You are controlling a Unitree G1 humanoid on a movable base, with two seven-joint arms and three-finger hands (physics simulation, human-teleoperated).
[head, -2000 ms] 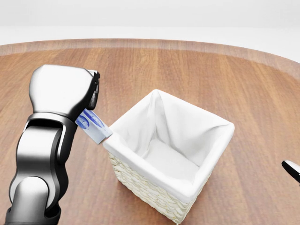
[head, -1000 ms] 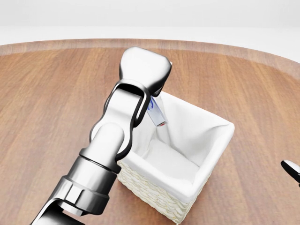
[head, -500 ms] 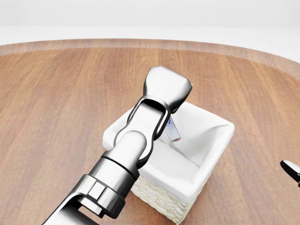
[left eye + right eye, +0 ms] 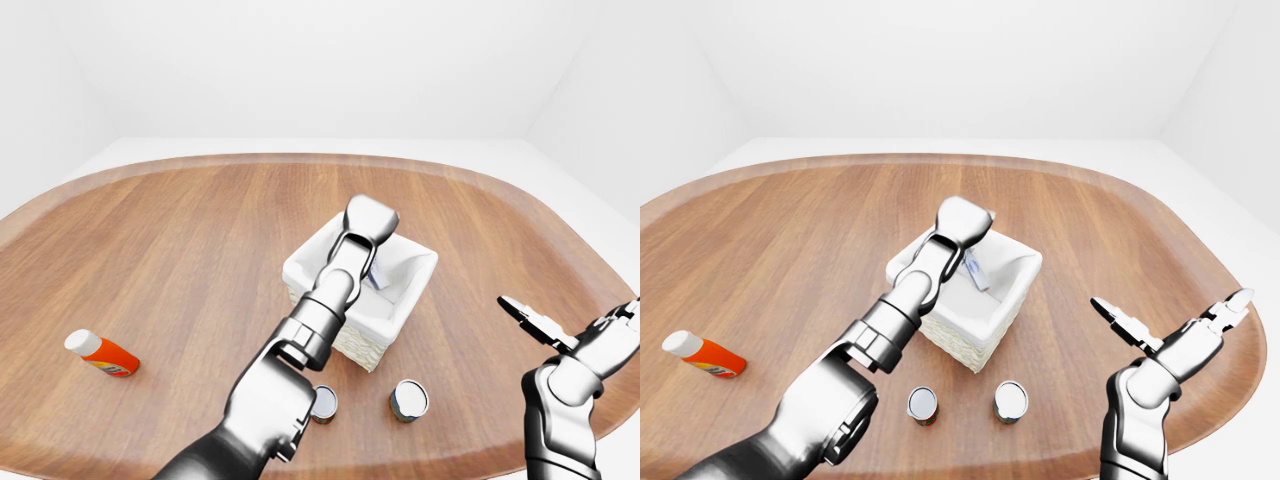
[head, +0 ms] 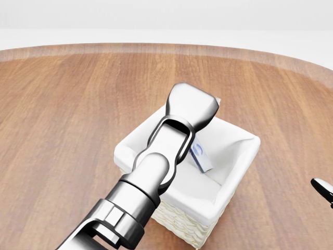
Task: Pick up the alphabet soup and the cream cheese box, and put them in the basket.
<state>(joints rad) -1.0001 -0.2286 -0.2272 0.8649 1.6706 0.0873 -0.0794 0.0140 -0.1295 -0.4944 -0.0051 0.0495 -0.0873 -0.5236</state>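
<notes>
An orange bottle with a white cap [image 4: 100, 353] is lying at the left of the left-eye view, well apart from everything; the silver left hand [image 5: 190, 108] is hanging over the white-lined wicker basket [image 5: 237, 172]; its fingers are hidden, so I cannot tell whether they are gripping or released; the small white-and-blue cream cheese box [image 5: 202, 157] is sitting tilted inside the basket just below that hand, so that half looks nearly done; two silver-topped cans [image 4: 923, 404] [image 4: 1011, 399] are standing below the basket, one presumably the alphabet soup, not yet picked; the right hand [image 4: 1170, 335] is waiting at the right with fingers spread, gripping nothing; nothing is blocking the cans.
</notes>
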